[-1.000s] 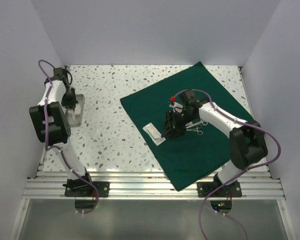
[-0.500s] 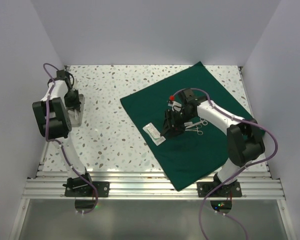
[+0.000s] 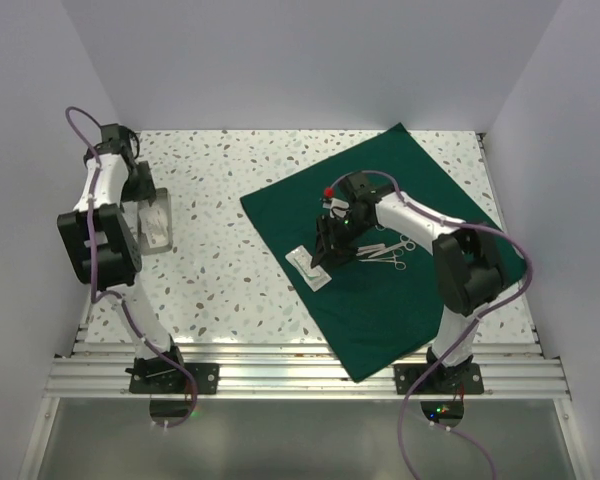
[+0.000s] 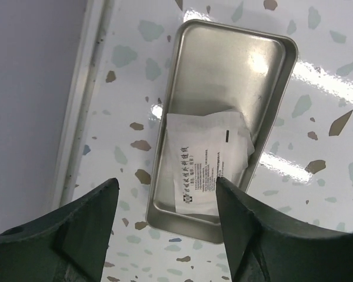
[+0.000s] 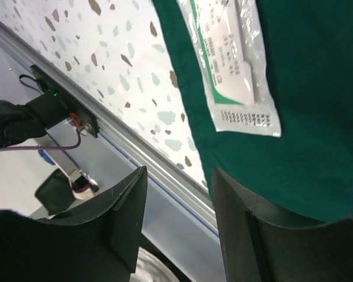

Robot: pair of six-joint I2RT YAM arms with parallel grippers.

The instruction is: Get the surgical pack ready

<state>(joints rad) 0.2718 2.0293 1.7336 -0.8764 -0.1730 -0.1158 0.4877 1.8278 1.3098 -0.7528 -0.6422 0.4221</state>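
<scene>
Change noted: the left end effector (image 4: 165, 226), clamped shut a second ago, now stands wide open with nothing between its fingers. Directly below it, a white packet (image 4: 209, 161) lies flat in the near end of the steel tray (image 4: 285, 67), printed side up. Judgement: packet just released into the tray; that placement looks done.

Tray position: on the tabletop (image 3: 230, 200) close to its left edge, toward the far-left corner, well apart from the drape.

Drape (image 3: 410, 170): dark green, spread flat on the right half of the tabletop, turned diamond-wise, one corner at the far edge and one at the near edge. Not yet folded.

The right end effector (image 5: 176, 220) hovers over the left edge of the drape, jaws apart as they were a second ago and holding nothing. Its wrist has swung slightly toward the far-left since then. A second white packet (image 5: 235, 64) lies on the cloth just ahead of its fingers, not touched. Silver instruments (image 3: 390, 255) rest on the drape just to the right of that arm's wrist.

Meaning for task: one packet loaded; second packet and instruments still outside the tray. Likely next: the right arm picks up the second packet.
</scene>
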